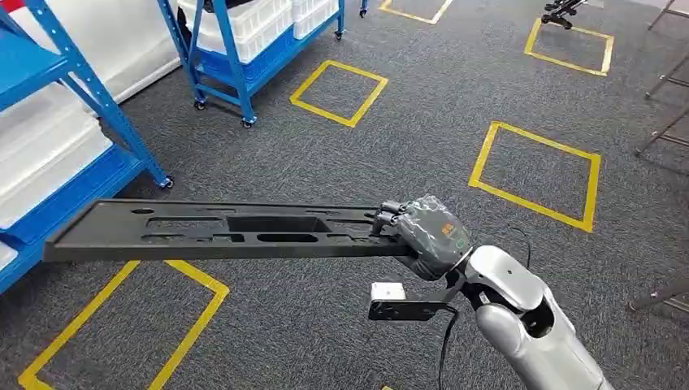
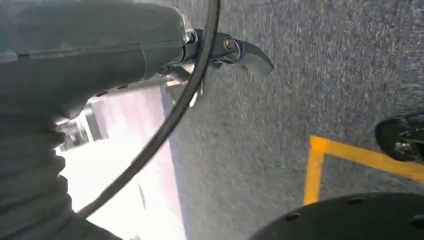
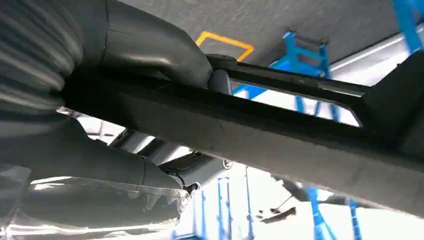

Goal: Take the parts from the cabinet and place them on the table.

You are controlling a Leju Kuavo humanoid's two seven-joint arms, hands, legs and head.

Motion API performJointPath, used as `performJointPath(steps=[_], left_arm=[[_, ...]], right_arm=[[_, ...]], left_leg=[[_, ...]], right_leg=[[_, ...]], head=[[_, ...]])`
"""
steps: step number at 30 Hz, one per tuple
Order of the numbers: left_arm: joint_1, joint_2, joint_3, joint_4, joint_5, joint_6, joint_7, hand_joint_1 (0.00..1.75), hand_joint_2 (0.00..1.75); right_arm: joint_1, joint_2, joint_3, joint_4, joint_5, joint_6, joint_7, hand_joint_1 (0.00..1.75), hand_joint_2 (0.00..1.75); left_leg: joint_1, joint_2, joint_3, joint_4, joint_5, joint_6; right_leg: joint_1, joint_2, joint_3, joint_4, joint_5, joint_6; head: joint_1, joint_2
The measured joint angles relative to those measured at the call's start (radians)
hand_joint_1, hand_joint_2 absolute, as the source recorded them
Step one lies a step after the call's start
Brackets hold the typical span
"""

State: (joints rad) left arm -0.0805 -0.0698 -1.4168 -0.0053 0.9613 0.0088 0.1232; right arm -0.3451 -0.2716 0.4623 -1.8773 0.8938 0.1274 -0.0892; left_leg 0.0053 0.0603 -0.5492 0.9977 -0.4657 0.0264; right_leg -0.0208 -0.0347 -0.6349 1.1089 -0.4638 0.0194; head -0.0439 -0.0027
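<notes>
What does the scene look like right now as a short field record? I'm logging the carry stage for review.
held part: long black panel with cut-outs, roughly level above the floor
right hand: right hand grips the panel's end, thumb and fingers clamped on its edge
left hand: left hand holds nothing; its fingers are spread open
cabinets: blue shelving racks with white bins, on casters
floor: grey carpet with yellow taped squares
table: metal legs show at the right edge
</notes>
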Motion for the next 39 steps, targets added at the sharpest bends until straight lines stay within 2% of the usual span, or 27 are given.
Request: performJointPath(steps=[1, 2, 5, 6, 7, 8, 10, 11, 12, 13, 15, 16, 17, 19, 21, 23, 24, 26, 27, 28, 30, 31, 32, 36, 37, 38, 39], left_arm=[[0.000, 0.004, -0.011, 0.000, -0.010, -0.005, -0.007, 0.00, 1.75], [0.002, 0.008, -0.019, 0.000, -0.015, -0.007, -0.014, 0.00, 1.75], [0.001, 0.017, -0.043, 0.000, -0.027, -0.007, -0.029, 0.00, 1.75], [0.000, 0.019, -0.048, 0.000, -0.030, -0.006, -0.030, 0.00, 1.75], [-0.002, 0.024, -0.055, 0.000, -0.033, -0.006, -0.033, 0.00, 1.75], [0.000, 0.026, -0.061, 0.000, -0.039, -0.005, -0.037, 0.00, 1.75], [0.002, 0.027, -0.072, 0.000, -0.049, -0.005, -0.046, 0.00, 1.75], [0.003, 0.029, -0.080, 0.000, -0.054, -0.005, -0.048, 0.00, 1.75], [0.004, 0.030, -0.085, 0.000, -0.056, -0.005, -0.049, 0.00, 1.75], [0.005, 0.032, -0.089, 0.000, -0.060, -0.005, -0.049, 0.00, 1.75], [0.004, 0.039, -0.100, 0.000, -0.064, -0.005, -0.051, 0.00, 1.75], [0.005, 0.043, -0.107, 0.000, -0.070, -0.006, -0.054, 0.00, 1.75], [0.006, 0.044, -0.111, 0.000, -0.081, -0.008, -0.058, 0.00, 1.75], [0.005, 0.044, -0.118, 0.000, -0.118, -0.009, -0.064, 0.00, 1.75], [0.006, 0.037, -0.127, 0.000, -0.157, -0.005, -0.064, 0.00, 1.75], [0.009, 0.027, -0.131, 0.000, -0.201, -0.004, -0.060, 0.00, 1.75], [0.012, 0.024, -0.132, 0.000, -0.232, -0.004, -0.054, 0.00, 1.75], [0.015, 0.013, -0.133, 0.000, -0.286, -0.004, -0.037, 0.00, 1.75], [0.016, 0.011, -0.133, 0.000, -0.296, -0.004, -0.033, 0.00, 1.75], [0.016, 0.008, -0.134, 0.000, -0.303, -0.004, -0.028, 0.00, 1.75], [0.015, 0.001, -0.134, 0.000, -0.311, -0.004, -0.026, 0.00, 1.75], [0.014, 0.000, -0.134, 0.000, -0.315, -0.005, -0.024, 0.00, 1.75], [0.014, 0.000, -0.134, 0.000, -0.322, -0.007, -0.022, 0.00, 1.75], [0.007, 0.000, -0.134, 0.000, -0.346, -0.012, -0.025, 0.00, 1.75], [0.002, 0.000, -0.134, 0.000, -0.352, -0.013, -0.026, 0.00, 1.75], [0.003, 0.000, -0.134, 0.000, -0.359, -0.015, -0.027, 0.00, 1.75], [0.004, 0.000, -0.134, 0.000, -0.370, -0.016, -0.027, 0.00, 1.75]], right_arm=[[0.006, 0.000, -0.003, -0.013, 0.005, 0.000, 0.008, 1.75, 1.75], [0.011, 0.000, -0.009, -0.028, 0.011, -0.001, 0.017, 1.75, 1.75], [0.059, 0.000, -0.032, -0.067, 0.018, -0.002, 0.030, 1.75, 1.75], [0.067, 0.000, -0.036, -0.076, 0.022, -0.002, 0.034, 1.75, 1.75], [0.073, 0.000, -0.040, -0.085, 0.026, -0.003, 0.037, 1.75, 1.75], [0.076, -0.007, -0.043, -0.090, 0.032, -0.005, 0.038, 1.75, 1.75], [0.111, -0.015, -0.050, -0.113, 0.048, -0.009, 0.044, 1.75, 1.75], [0.132, -0.016, -0.055, -0.121, 0.051, -0.010, 0.048, 1.75, 1.75], [0.150, -0.016, -0.059, -0.129, 0.054, -0.010, 0.049, 1.75, 1.75], [0.162, -0.016, -0.066, -0.141, 0.058, -0.011, 0.050, 1.75, 1.75], [0.181, -0.016, -0.079, -0.160, 0.069, -0.014, 0.050, 1.75, 1.75], [0.193, -0.016, -0.083, -0.170, 0.081, -0.019, 0.054, 1.75, 1.75], [0.204, -0.016, -0.087, -0.177, 0.091, -0.027, 0.059, 1.75, 1.75], [0.231, -0.016, -0.098, -0.192, 0.110, -0.035, 0.068, 1.75, 1.75], [0.255, -0.015, -0.112, -0.209, 0.126, -0.045, 0.074, 1.75, 1.75], [0.268, -0.011, -0.126, -0.219, 0.142, -0.053, 0.081, 1.75, 1.75], [0.270, -0.011, -0.132, -0.222, 0.148, -0.059, 0.085, 1.75, 1.75], [0.298, -0.011, -0.146, -0.235, 0.151, -0.064, 0.089, 1.75, 1.75], [0.311, -0.011, -0.153, -0.239, 0.152, -0.064, 0.091, 1.75, 1.75], [0.321, -0.011, -0.158, -0.242, 0.154, -0.064, 0.093, 1.75, 1.75], [0.331, -0.011, -0.164, -0.251, 0.156, -0.064, 0.093, 1.75, 1.75], [0.335, -0.011, -0.167, -0.258, 0.158, -0.065, 0.092, 1.75, 1.75], [0.335, -0.011, -0.170, -0.262, 0.159, -0.066, 0.092, 1.75, 1.75], [0.367, -0.010, -0.185, -0.285, 0.161, -0.081, 0.093, 1.75, 1.75], [0.376, -0.010, -0.191, -0.292, 0.161, -0.082, 0.094, 1.75, 1.75], [0.376, -0.010, -0.196, -0.298, 0.161, -0.086, 0.094, 1.75, 1.75], [0.378, -0.013, -0.199, -0.301, 0.161, -0.090, 0.094, 1.75, 1.75]], left_leg=[[-0.003, 0.008, 0.003, 0.001, -0.003, -0.005], [-0.011, 0.018, 0.002, 0.007, -0.009, -0.014], [-0.010, 0.060, 0.009, 0.003, -0.014, -0.026], [-0.009, 0.061, 0.008, 0.008, -0.023, -0.035], [-0.002, 0.010, 0.005, 0.028, -0.040, -0.041], [-0.001, -0.028, -0.018, 0.082, -0.077, -0.042], [-0.001, -0.051, -0.093, 0.243, -0.154, -0.045], [-0.001, -0.053, -0.123, 0.303, -0.171, -0.046], [-0.001, -0.053, -0.133, 0.316, -0.162, -0.047], [-0.001, -0.054, -0.121, 0.284, -0.130, -0.047], [0.003, -0.070, -0.051, 0.130, -0.036, -0.044], [0.008, -0.110, -0.019, 0.053, -0.011, -0.042], [0.011, -0.161, -0.010, 0.033, -0.026, -0.040], [0.004, -0.141, -0.010, 0.031, -0.026, -0.031], [0.005, -0.119, -0.002, 0.018, -0.017, -0.013], [0.006, -0.091, 0.006, 0.004, -0.007, 0.003], [0.003, -0.077, 0.005, 0.003, -0.006, 0.007], [0.000, -0.050, 0.003, 0.003, -0.008, 0.010], [-0.001, -0.039, 0.003, 0.004, -0.010, 0.009], [-0.001, -0.025, 0.003, 0.004, -0.011, 0.008], [0.000, 0.001, 0.006, 0.005, -0.016, 0.004], [-0.002, 0.012, 0.010, 0.007, -0.020, 0.000], [-0.008, 0.022, 0.012, 0.009, -0.025, -0.007], [-0.010, 0.065, 0.025, 0.007, -0.035, -0.027], [-0.005, 0.036, 0.023, 0.017, -0.046, -0.038], [-0.003, -0.016, 0.012, 0.050, -0.072, -0.040], [-0.002, -0.038, -0.016, 0.114, -0.112, -0.041]], right_leg=[[0.006, -0.062, 0.041, -0.070, 0.009, -0.005], [0.025, -0.088, 0.047, -0.096, 0.000, -0.010], [0.027, -0.041, 0.038, -0.092, 0.003, -0.023], [0.017, -0.026, 0.043, -0.101, 0.009, -0.033], [0.017, -0.017, 0.044, -0.103, 0.012, -0.037], [0.016, -0.003, 0.043, -0.103, 0.012, -0.043], [0.018, 0.023, 0.044, -0.102, 0.011, -0.049], [0.019, 0.038, 0.044, -0.101, 0.011, -0.049], [0.019, 0.053, 0.043, -0.099, 0.011, -0.049], [0.018, 0.070, 0.043, -0.096, 0.011, -0.049], [0.015, 0.103, 0.043, -0.088, 0.008, -0.044], [0.014, 0.115, 0.041, -0.083, 0.005, -0.039], [0.017, 0.127, 0.035, -0.075, 0.002, -0.034], [0.007, 0.147, 0.027, -0.077, 0.008, -0.021], [0.007, 0.170, 0.024, -0.082, 0.016, -0.005], [0.013, 0.085, -0.003, -0.019, -0.028, -0.006], [0.012, 0.063, -0.035, 0.045, -0.066, -0.003], [0.005, 0.045, -0.105, 0.189, -0.126, 0.002], [0.003, 0.043, -0.116, 0.211, -0.125, 0.004], [0.001, 0.039, -0.105, 0.189, -0.103, 0.006], [-0.002, 0.022, -0.026, 0.045, -0.027, 0.005], [0.001, -0.019, 0.026, -0.043, 0.006, 0.001], [0.013, -0.069, 0.047, -0.088, -0.008, 0.002], [0.019, -0.015, 0.042, -0.090, -0.003, -0.018], [0.008, -0.004, 0.048, -0.097, 0.002, -0.027], [0.007, 0.007, 0.048, -0.099, 0.003, -0.032], [0.008, 0.017, 0.048, -0.099, 0.003, -0.038]], head=[[0.000, 0.000], [0.000, 0.000], [0.000, 0.000], [0.000, 0.000], [0.000, 0.000], [0.000, 0.000], [0.000, 0.000], [0.000, 0.000], [0.000, 0.000], [0.000, 0.000], [0.000, 0.000], [0.000, 0.000], [0.000, 0.000], [0.000, 0.000], [0.000, 0.000], [0.000, 0.000], [0.000, 0.000], [0.000, 0.000], [0.000, 0.000], [0.000, 0.000], [0.000, 0.000], [0.000, 0.000], [0.000, 0.000], [0.000, 0.000], [0.000, 0.000], [0.000, 0.000], [0.000, 0.000]])
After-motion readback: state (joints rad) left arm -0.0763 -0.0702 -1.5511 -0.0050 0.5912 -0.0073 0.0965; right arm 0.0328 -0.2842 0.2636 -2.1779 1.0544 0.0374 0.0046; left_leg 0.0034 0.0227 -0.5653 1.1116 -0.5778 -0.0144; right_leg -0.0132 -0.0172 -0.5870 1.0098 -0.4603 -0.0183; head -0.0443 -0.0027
